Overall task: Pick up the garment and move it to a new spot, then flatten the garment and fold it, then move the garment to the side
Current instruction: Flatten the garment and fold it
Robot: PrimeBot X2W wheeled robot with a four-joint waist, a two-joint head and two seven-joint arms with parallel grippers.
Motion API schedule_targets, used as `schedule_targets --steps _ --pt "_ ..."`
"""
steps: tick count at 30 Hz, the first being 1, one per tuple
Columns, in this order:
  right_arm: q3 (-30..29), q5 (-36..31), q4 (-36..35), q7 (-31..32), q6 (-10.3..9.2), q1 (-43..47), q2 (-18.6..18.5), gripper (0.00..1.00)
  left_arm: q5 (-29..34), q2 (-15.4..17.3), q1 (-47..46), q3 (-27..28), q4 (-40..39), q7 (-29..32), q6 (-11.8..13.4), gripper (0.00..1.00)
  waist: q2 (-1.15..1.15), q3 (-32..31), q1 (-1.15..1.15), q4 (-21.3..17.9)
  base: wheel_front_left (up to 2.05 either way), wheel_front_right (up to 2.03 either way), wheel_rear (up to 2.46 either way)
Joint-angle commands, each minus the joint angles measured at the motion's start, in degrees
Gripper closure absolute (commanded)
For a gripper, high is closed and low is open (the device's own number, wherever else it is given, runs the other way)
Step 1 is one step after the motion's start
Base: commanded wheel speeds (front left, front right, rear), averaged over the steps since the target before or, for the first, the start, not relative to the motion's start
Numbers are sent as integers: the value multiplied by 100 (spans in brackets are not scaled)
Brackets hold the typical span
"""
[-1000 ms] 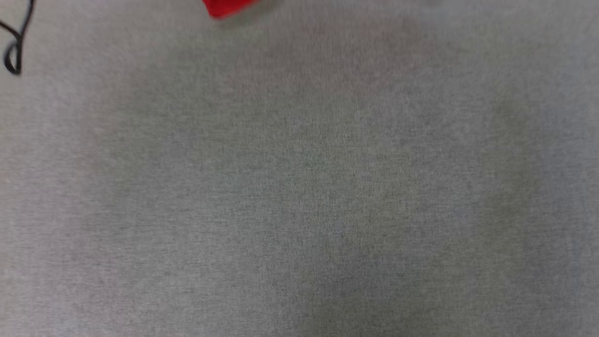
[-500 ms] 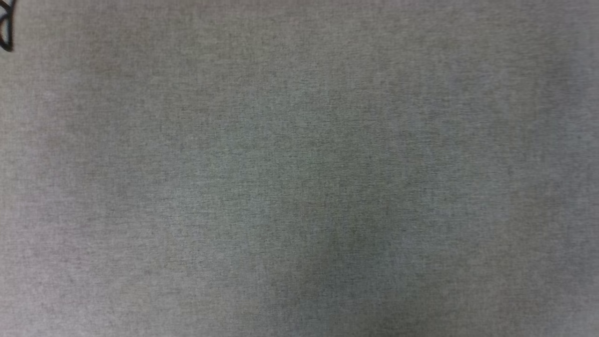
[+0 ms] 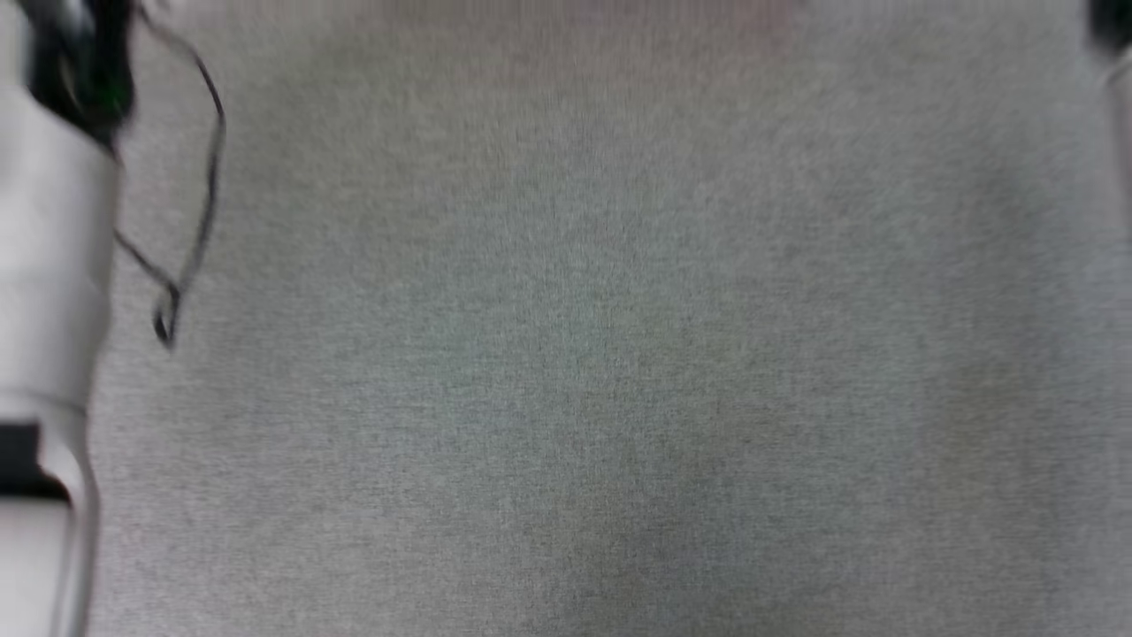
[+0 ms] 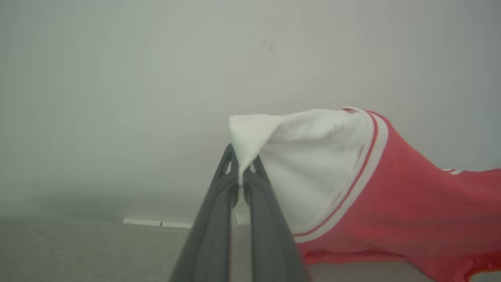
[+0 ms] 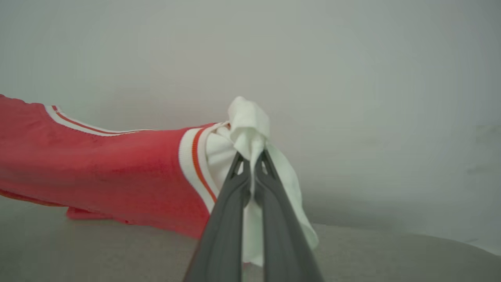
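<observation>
I hold the garment (image 4: 395,188) stretched between both arms above the grey surface (image 3: 584,354). My left gripper (image 4: 239,158) is clamped on one white sleeve (image 4: 305,164), with the red body running to 3 o'clock. My right gripper (image 5: 251,158) is clamped on the other, body to 9 o'clock. I judge this the carry; next, lower it taut and level.

No text, label, brand, number or sign can be read on anything here.
</observation>
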Motion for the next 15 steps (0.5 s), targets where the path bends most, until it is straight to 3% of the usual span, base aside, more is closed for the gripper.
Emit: schedule_targets --steps 1,9,15 --pt "36 93 -43 -17 -4 217 -41 100 -22 -2 223 4 -24 -37 -9 100 0 -429 0 7 0 0 0" --pt "597 1001 -777 -85 -4 2670 -323 100 -295 -76 2530 34 -572 -197 -38 100 0 -1647 0 86 0 0 0" --pt "603 1282 -1551 -31 -5 4497 -493 100 -422 -35 4430 264 -1461 -227 336 100 0 -2372 0 51 0 0 0"
